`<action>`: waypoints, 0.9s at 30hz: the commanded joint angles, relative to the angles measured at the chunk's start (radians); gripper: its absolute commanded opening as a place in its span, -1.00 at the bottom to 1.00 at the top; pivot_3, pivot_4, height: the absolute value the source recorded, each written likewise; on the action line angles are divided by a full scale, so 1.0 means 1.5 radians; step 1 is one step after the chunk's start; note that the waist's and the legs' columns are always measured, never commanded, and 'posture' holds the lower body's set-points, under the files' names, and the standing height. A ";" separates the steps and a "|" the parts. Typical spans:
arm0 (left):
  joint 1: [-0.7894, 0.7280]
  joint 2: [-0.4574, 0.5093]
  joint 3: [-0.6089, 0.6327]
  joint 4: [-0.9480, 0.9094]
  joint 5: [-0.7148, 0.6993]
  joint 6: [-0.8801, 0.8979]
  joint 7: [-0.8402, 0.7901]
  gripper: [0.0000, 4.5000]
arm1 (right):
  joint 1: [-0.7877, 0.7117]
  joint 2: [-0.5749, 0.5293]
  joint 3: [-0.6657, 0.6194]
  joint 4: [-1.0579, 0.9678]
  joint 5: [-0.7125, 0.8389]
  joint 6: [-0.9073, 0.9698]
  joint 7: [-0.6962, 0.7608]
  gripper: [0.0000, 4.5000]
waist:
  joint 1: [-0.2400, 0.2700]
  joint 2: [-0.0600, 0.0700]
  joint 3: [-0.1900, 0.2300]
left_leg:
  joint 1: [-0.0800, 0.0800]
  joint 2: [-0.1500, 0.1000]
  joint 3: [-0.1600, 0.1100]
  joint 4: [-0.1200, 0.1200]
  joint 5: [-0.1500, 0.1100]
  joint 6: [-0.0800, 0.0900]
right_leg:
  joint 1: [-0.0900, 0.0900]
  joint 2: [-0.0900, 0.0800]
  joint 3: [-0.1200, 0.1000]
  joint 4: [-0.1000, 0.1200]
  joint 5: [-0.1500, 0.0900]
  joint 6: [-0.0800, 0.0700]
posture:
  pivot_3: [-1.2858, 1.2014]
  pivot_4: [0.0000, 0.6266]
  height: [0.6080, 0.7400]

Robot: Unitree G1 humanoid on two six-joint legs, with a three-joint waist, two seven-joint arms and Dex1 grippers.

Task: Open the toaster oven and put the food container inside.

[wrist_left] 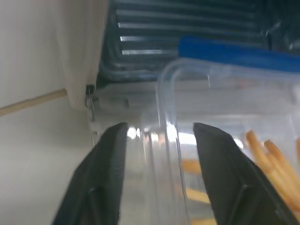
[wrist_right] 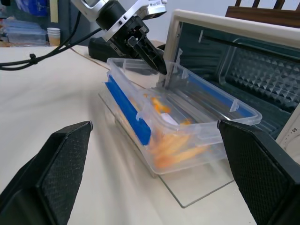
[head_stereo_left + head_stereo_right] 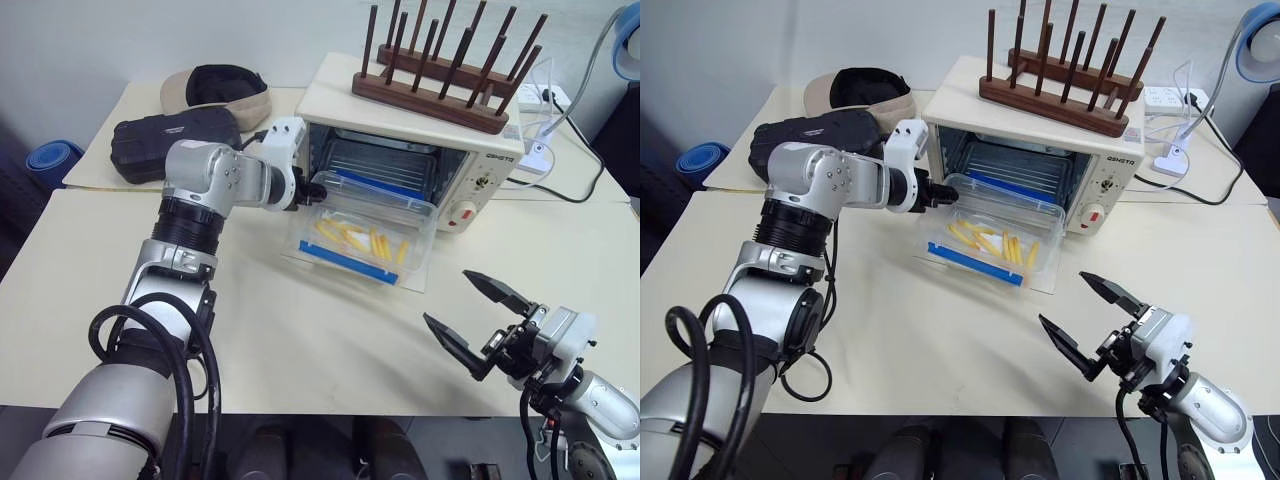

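Observation:
The cream-white toaster oven (image 3: pixel 482 172) stands open, its glass door (image 2: pixel 197 187) dropped flat onto the table. The clear food container (image 3: pixel 365 235), with blue clips and yellow strips inside, rests on that door with its far end at the oven's mouth. My left gripper (image 3: pixel 318 188) is at the container's left corner. In the left wrist view its fingers (image 1: pixel 101 178) stand apart on either side of the container's rim (image 1: pixel 168 117), so it is open. My right gripper (image 3: pixel 445 296) hovers open and empty over the table, nearer me and to the right of the container.
A wooden peg rack (image 3: pixel 430 90) sits on top of the oven. A black zippered case (image 3: pixel 170 145) and a cap (image 3: pixel 215 90) lie at the back left. A power strip with cables (image 3: pixel 545 110) runs behind the oven on the right.

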 commanded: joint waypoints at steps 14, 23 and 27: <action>0.341 0.316 -0.096 -0.223 0.111 -0.529 -0.721 0.23 | -0.096 -0.154 0.125 -0.114 0.054 0.376 -0.063 -0.16 | 0.003 0.000 0.000 | 0.001 0.000 0.000 0.000 0.000 0.001 | 0.000 -0.001 0.000 -0.002 -0.001 -0.002 | 0.03 -0.52 1.00; 0.383 0.132 -0.114 -0.221 0.146 -0.547 -0.608 -0.40 | -0.266 -0.091 0.166 0.041 -0.045 0.372 -0.113 -1.00 | 0.006 0.000 0.000 | -0.006 -0.003 -0.002 0.003 0.000 0.008 | 0.000 -0.004 -0.001 -0.003 0.002 0.002 | 0.03 -0.52 1.00; 0.359 0.043 -0.083 -0.183 0.149 -0.550 -0.513 -0.40 | -0.321 -0.060 0.171 0.103 -0.093 0.340 -0.126 -1.00 | 0.003 0.000 0.000 | -0.007 -0.003 -0.001 0.003 0.000 0.008 | -0.001 -0.003 -0.002 -0.003 0.002 0.002 | 0.03 -0.52 1.00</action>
